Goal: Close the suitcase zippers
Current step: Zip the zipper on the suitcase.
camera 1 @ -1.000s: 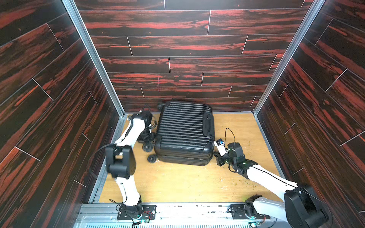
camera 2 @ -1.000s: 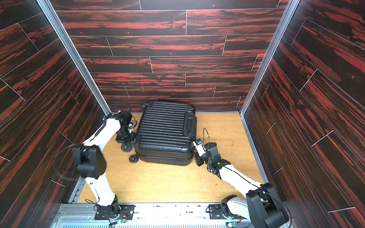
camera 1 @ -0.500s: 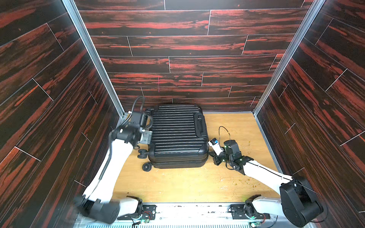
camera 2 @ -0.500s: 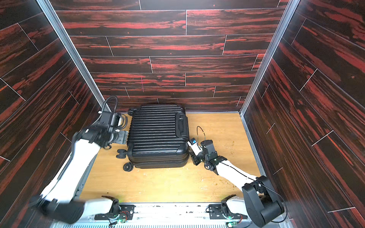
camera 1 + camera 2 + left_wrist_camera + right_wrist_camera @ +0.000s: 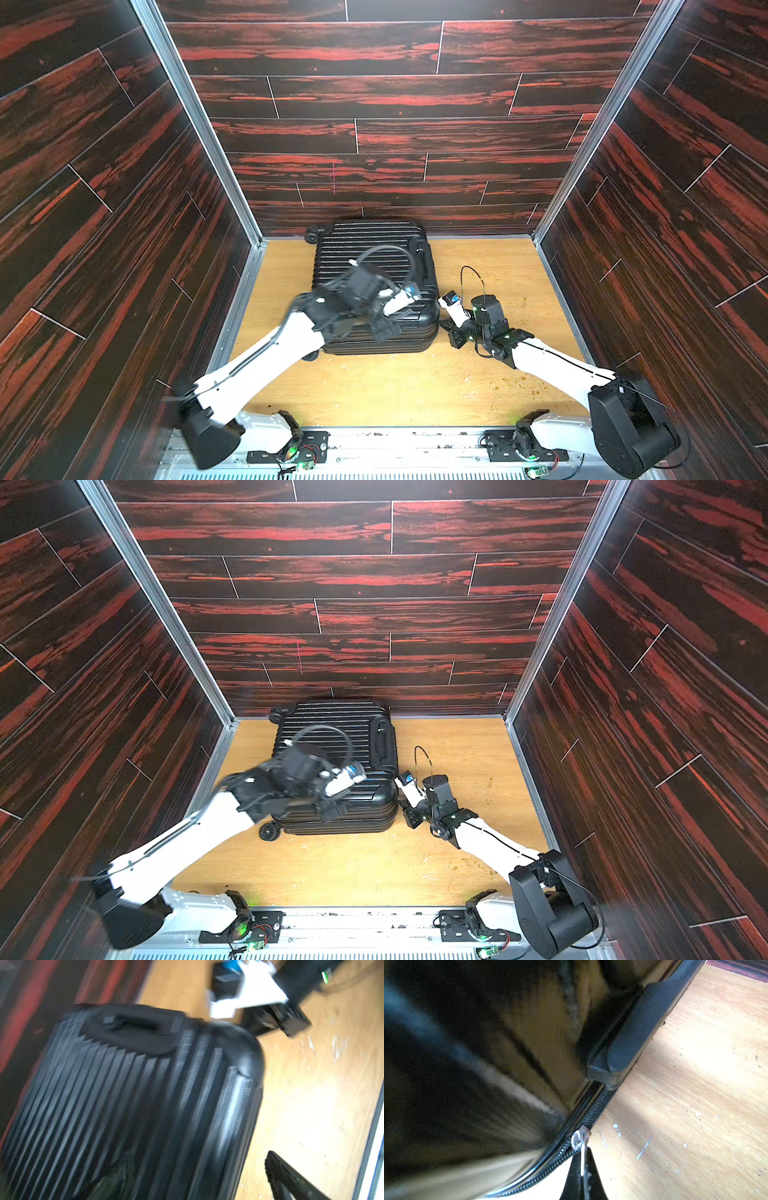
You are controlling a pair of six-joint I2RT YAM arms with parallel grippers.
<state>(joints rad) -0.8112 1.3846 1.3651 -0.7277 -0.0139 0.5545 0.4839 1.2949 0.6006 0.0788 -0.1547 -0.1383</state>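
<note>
We find the black ribbed hard-shell suitcase (image 5: 365,245) flat at the back of the wooden desk (image 5: 395,386); left jaws above it, right jaws at the metal zipper pull (image 5: 578,1140) on its right side.

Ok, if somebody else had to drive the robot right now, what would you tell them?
Left gripper: open, holding nothing, above the suitcase lid, blurred.
Right gripper: shut on the silver zipper pull at the suitcase's near corner on the right arm's side.
Suitcase: flat on the wooden table, by the back wall, shells together.
Done: pull grasped. I cannot tell how far the zipper track is closed.
To do: draw the pull along the seam, then look for any other pull; none is seen here.
</note>
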